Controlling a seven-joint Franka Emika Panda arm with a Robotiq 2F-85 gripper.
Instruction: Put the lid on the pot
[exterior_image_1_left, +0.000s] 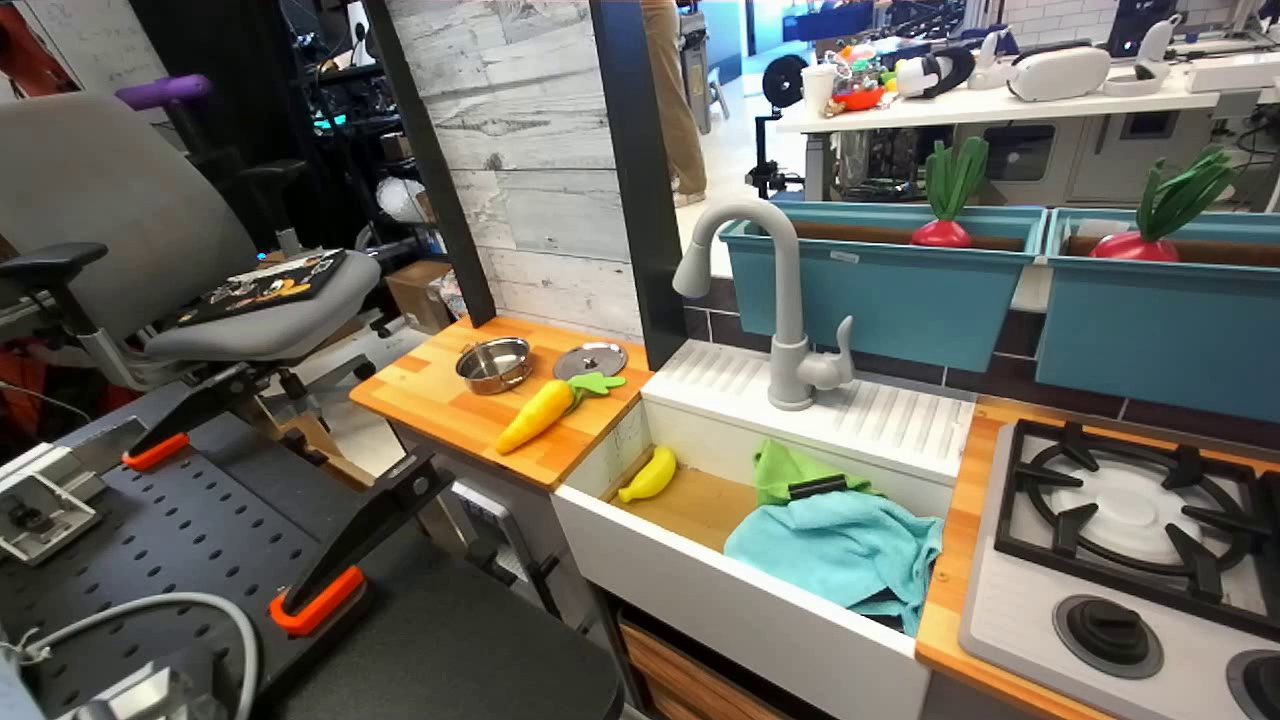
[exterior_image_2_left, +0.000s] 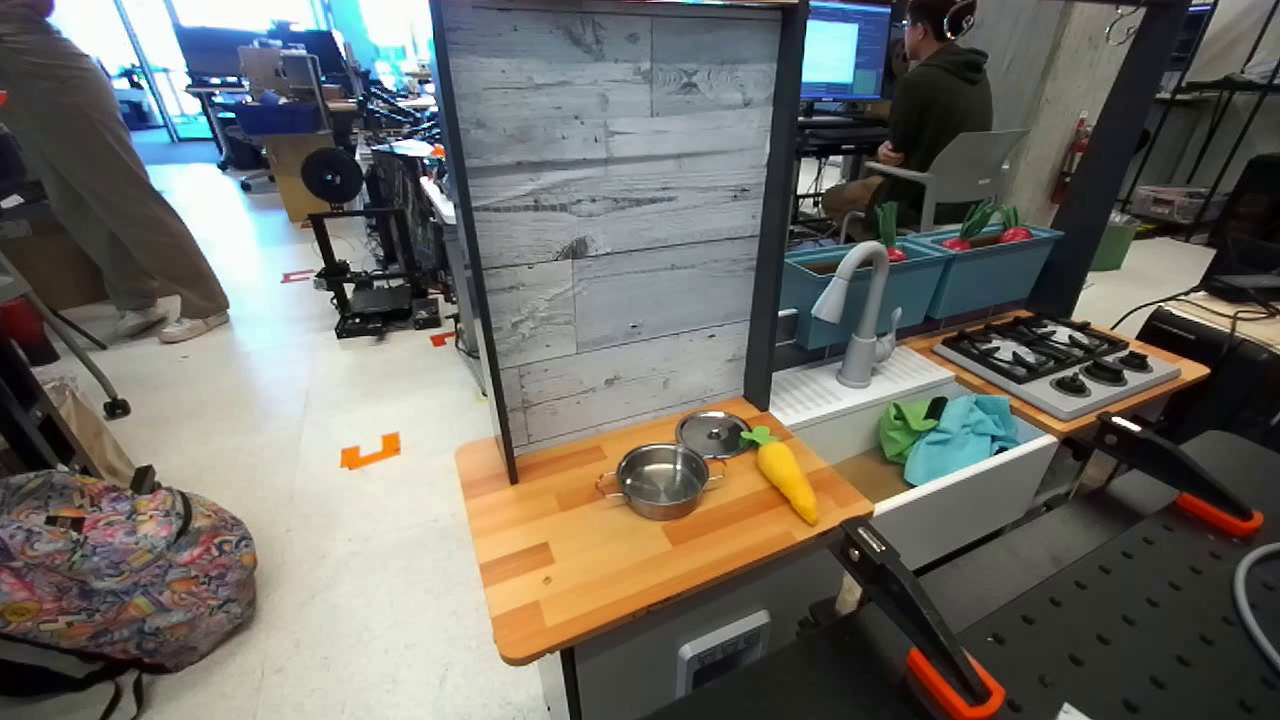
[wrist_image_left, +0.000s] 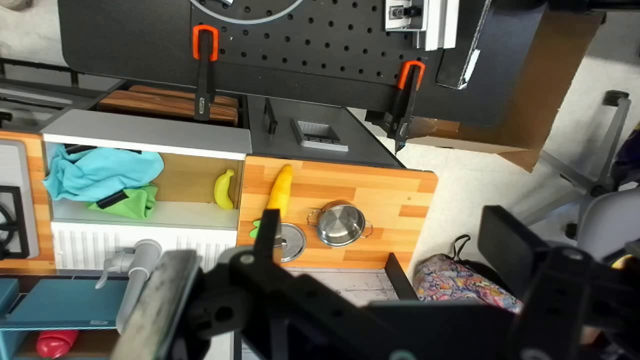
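Standing wide apart, the two dark fingers (wrist_image_left: 267, 240) of the gripper (wrist_image_left: 382, 216) are showing in the wrist view alone, and they are gripping nothing. In that view one of them is covering part of the lid (exterior_image_2_left: 713, 434); both exterior views are showing the lid almost whole, lying flat on the wooden bench (exterior_image_2_left: 600, 560) near the corner where the wall edge and the sink edge are meeting. Just beside it the pot (exterior_image_2_left: 660, 485) is standing upright with its top uncovered, toward the middle of the bench and nearer the wall edge than the front edge. The wrist view is looking steeply down into its metal floor, while the exterior views are looking across its rim at a slant. A yellow carrot toy (exterior_image_1_left: 537, 415) is lying along the sink edge, its tip pointing toward the front edge and its green leaves reaching up to the lid; whether they are touching is not coming clear.

Across the sink edge, the sink (exterior_image_1_left: 750, 620) is holding a green cloth (exterior_image_1_left: 795, 472) and a blue cloth (exterior_image_1_left: 840, 545) in all three views. A toy banana (exterior_image_1_left: 650, 474) in the sink is appearing in the wrist view and in an exterior view. A person (exterior_image_2_left: 940, 130) is sitting before a monitor (exterior_image_2_left: 845, 50) in an exterior view alone.
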